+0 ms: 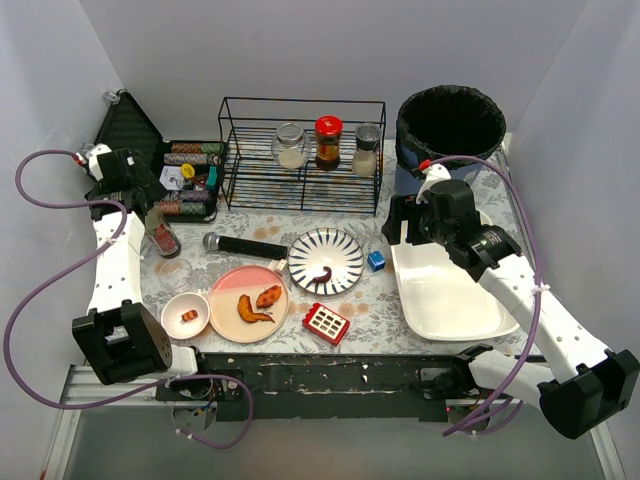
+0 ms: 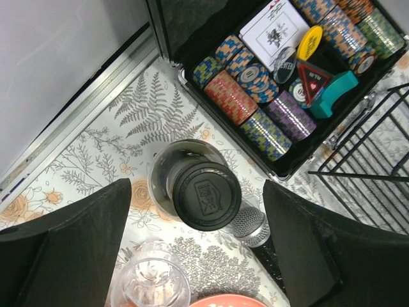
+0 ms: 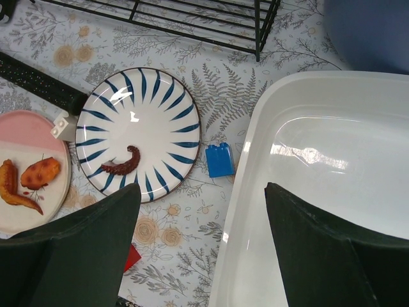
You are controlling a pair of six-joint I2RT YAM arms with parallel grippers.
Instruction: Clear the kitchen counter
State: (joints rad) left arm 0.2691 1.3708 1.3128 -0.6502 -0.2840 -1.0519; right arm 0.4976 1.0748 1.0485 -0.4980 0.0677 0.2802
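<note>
Clutter covers most of the fern-patterned tabletop point(image 1: 375, 298), which spreads under both arms from its left edge to its right.

Toward the far-left corner lies an open poker-chip case point(image 2: 281, 96). Just on the near side of it hangs the left pincer point(image 2: 198, 190), fingers spread wide with nothing between them. Straight below that gap stands a black-lidded jar point(image 2: 206, 195), roughly upright, its lid facing the wrist camera. From where I stand the left arm is plainly the nearer one to it, and a straight drop looks enough. It is crowded, though: a clear glass point(image 2: 148, 281) stands just beside the jar on the near side, and the head of a microphone point(image 2: 249, 227) sits close against it on the right. The microphone's long body runs off toward the right edge.

Toward the middle, a pink plate point(image 1: 248, 305) and a striped plate point(image 3: 137, 131) carry food scraps.

Further right, the right pincer point(image 3: 202, 192) is also wide and empty, hovering at the left rim of the white tub point(image 3: 332, 211) by the right edge. A small blue block point(image 3: 220, 160) lies between the striped plate and the tub's rim, near both but touching neither. It shows just beyond the gap in the wrist view, so I judge the right arm the nearer for that piece, with the tub immediately to its right.
</note>
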